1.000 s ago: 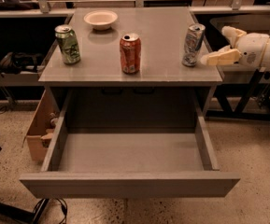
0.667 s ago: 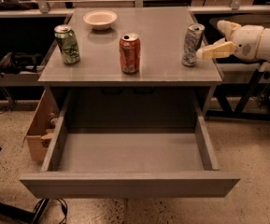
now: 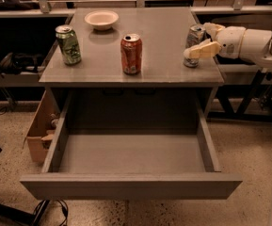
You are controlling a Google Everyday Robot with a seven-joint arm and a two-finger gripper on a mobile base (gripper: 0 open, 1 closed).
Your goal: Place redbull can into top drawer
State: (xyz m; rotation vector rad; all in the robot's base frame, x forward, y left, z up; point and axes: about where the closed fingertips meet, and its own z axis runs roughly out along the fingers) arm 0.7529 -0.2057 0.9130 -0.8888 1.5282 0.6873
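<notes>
The slim silver-and-blue can (image 3: 194, 42) stands upright at the right edge of the grey surface (image 3: 166, 55), close to the corner, and the end effector (image 3: 199, 39) has reached in from the right and sits right at it, its pale body partly covering the can's lower half. It is not yet clenched on the can but loose around it. The can rests on the surface, so I take the step in hand to be securing the grasp. To do that well, I would want the hold squared on the can's middle and firm before any lift, since a narrow can so near the edge could tip or slide off to the right if it is nudged. Then it wants a straight lift, a swing forward past the front lip of the surface, and a lowering into the drawer (image 3: 131, 187), which is pulled fully out below with bare grey floor across its whole width. There is plenty of room there. The points to watch are the front lip and the drawer's right wall, both close under the arm (image 3: 251, 42). The orange can (image 3: 131, 54) stands well apart toward the middle, while the green can (image 3: 68, 44) and the bowl (image 3: 101, 20) are farther left and out of the way. A cardboard box (image 3: 37, 133) sits on the floor beside the drawer's left wall.
</notes>
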